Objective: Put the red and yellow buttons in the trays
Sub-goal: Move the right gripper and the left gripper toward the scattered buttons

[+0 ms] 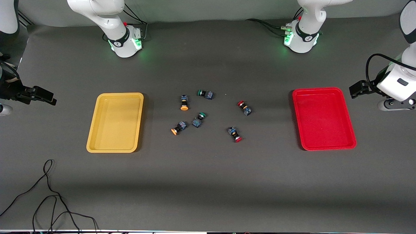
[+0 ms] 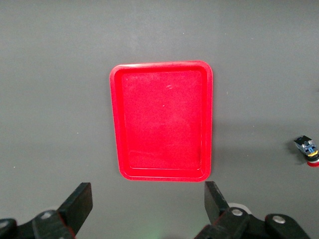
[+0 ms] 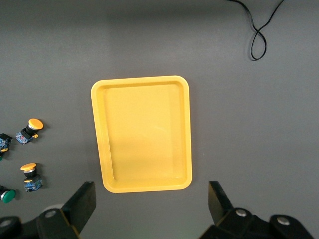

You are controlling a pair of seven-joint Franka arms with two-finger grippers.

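The six tiny push-button switches lie on the dark grey table (image 1: 208, 182), loose in a bunch between the shallow yellow plastic tray (image 1: 94, 136) and the shallow red plastic tray (image 1: 349, 130). Both trays hold nothing yet.

Taking the yellow tray as the mark: one orange-yellow capped button (image 1: 184, 102) and a second orange-yellow capped button (image 1: 178, 127) lie nearest to it. The two green-capped buttons (image 1: 205, 94) (image 1: 198, 120) sit just past them, very close. The two red-capped buttons (image 1: 244, 108) (image 1: 234, 134) lie farthest from it, toward the red tray.

The left gripper (image 2: 144, 206) hangs high by the red tray with its fingers spread wide and nothing in them. The right gripper (image 3: 152, 206) hangs by the yellow tray, spread wide and holding nothing too. Both arms wait.

What could go wrong: one green button almost touches a yellow one, so a claw could bump it or grab the wrong one. The buttons are small and round-capped, so one may roll or slip out.

In the front view both grippers are cut off at the edges. The black cable (image 1: 48, 195) loops near the table edge.
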